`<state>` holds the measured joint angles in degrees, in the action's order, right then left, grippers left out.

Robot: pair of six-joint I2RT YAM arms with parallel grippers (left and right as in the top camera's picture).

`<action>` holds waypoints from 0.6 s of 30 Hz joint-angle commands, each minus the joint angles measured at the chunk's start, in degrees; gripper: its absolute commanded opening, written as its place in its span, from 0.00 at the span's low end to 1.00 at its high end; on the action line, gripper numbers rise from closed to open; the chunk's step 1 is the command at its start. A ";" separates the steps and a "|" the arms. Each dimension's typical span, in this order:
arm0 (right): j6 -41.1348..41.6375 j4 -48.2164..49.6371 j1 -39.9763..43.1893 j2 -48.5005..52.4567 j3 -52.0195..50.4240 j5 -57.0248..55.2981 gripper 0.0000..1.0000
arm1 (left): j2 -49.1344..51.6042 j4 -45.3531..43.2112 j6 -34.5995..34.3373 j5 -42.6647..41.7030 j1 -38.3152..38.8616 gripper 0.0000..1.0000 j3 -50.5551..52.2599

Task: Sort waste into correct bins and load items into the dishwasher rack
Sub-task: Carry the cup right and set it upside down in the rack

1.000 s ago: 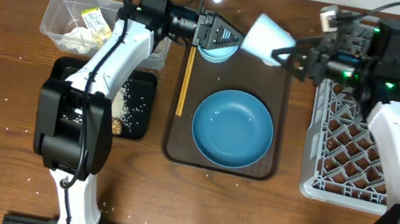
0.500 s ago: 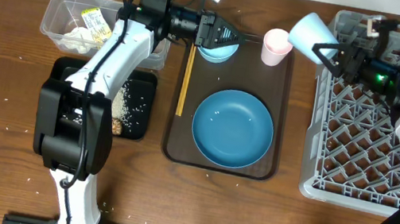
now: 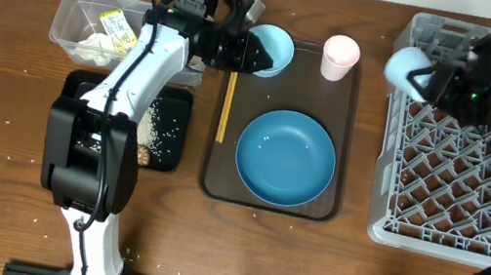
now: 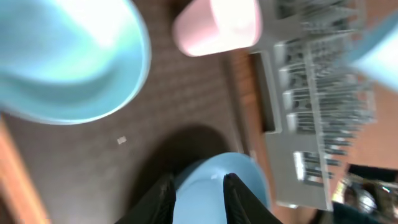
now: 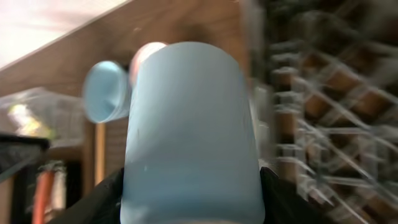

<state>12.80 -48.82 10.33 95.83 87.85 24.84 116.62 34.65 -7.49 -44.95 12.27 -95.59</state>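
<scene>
Gripping smooth light-blue cup (image 5: 189, 134), right claw (image 3: 429, 80)

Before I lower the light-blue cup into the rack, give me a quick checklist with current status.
1. Right hand grips the light-blue cup: ok, cup sits between both fingers.
2. Cup over the dishwasher rack: not ok, it hangs at the rack's top-left edge.
3. Rack cells below free: ok, none of the visible rack holds anything.
4. Pink cup clear of the path: ok, standing on the brown tray, apart from the rack.
5. Left hand out of the way: ok, it is at the small light-blue bowl.
6. Left hand's grip on the bowl: cannot tell.
</scene>
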 commanded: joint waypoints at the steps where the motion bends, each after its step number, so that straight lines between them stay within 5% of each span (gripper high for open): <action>1: -0.20 -4.39 0.52 -1.70 4.81 -11.67 0.35 | -0.13 1.90 0.35 7.06 0.07 0.28 -0.22; 18: -0.20 -34.99 -1.20 -1.68 7.28 -26.51 0.36 | -0.13 5.62 0.35 11.63 0.07 0.28 -0.17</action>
<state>12.80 -82.59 9.89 95.07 94.30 2.35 116.62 40.07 -7.51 -34.24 12.27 -95.59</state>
